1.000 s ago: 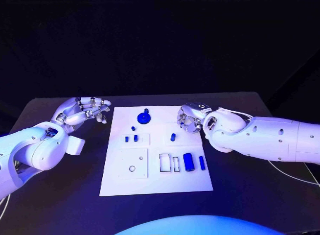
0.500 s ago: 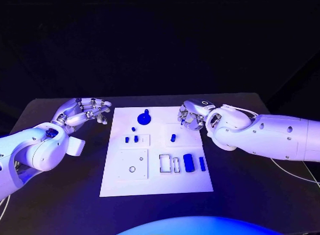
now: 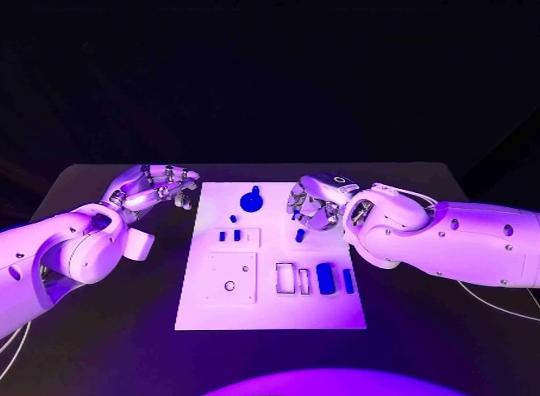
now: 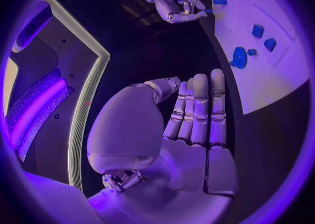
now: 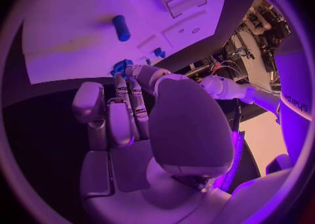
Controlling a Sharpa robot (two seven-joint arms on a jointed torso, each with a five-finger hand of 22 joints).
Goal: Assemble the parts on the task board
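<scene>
The white task board point(image 3: 270, 309) lies mid-table. On it I see a round blue knob point(image 3: 251, 200) at the far end, a small blue piece point(image 3: 234, 219) below it, two small blue blocks point(image 3: 229, 236), a short blue peg point(image 3: 300, 235), and a blue cylinder point(image 3: 326, 279) beside a thin blue bar point(image 3: 348, 280). My right hand point(image 3: 315, 202) hovers over the board's far right part, fingers bent down, holding a small blue piece; its fingertips point(image 5: 128, 74) point toward the knob point(image 5: 121, 66). My left hand point(image 3: 157, 188) is off the board's far left corner, fingers partly bent, empty.
Empty rectangular slots point(image 3: 291, 278) sit left of the cylinder, and a square plate with a round hole point(image 3: 229, 285) lies on the board's left half. Black table point(image 3: 437, 330) surrounds the board. My forearms flank it on both sides.
The camera has shifted slightly. My right hand has moved a little leftward, in over the board's far right edge. The left hand and the parts hold their places.
</scene>
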